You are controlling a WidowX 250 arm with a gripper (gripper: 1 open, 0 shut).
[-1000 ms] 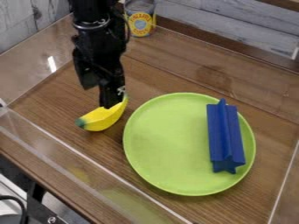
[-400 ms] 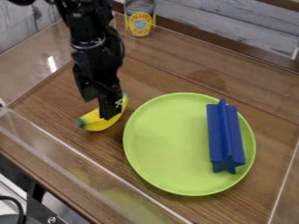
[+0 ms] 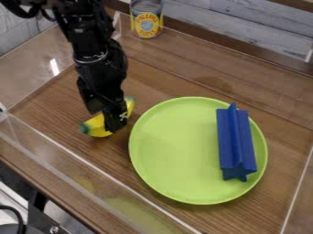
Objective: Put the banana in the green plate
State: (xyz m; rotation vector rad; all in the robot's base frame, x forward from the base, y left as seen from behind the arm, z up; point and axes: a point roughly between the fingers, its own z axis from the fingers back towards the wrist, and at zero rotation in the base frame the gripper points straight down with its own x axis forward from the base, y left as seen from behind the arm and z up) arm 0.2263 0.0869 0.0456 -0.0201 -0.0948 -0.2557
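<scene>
A small yellow banana (image 3: 95, 127) with a greenish tip lies on the wooden table, just left of the green plate (image 3: 184, 155). My black gripper (image 3: 108, 115) has come straight down over it, its fingers open and straddling the banana's middle, so most of the fruit is hidden behind them. The large round lime-green plate lies flat to the right and carries a long blue ridged block (image 3: 235, 143) on its right half.
A yellow-labelled can (image 3: 146, 22) stands at the back of the table. Clear plastic walls (image 3: 49, 174) border the table at the front and left. Bare wood stretches between the plate and the back wall.
The gripper has dropped lower and shifted slightly left, from hovering above the banana to enclosing it. The banana, plate and block have stayed put.
</scene>
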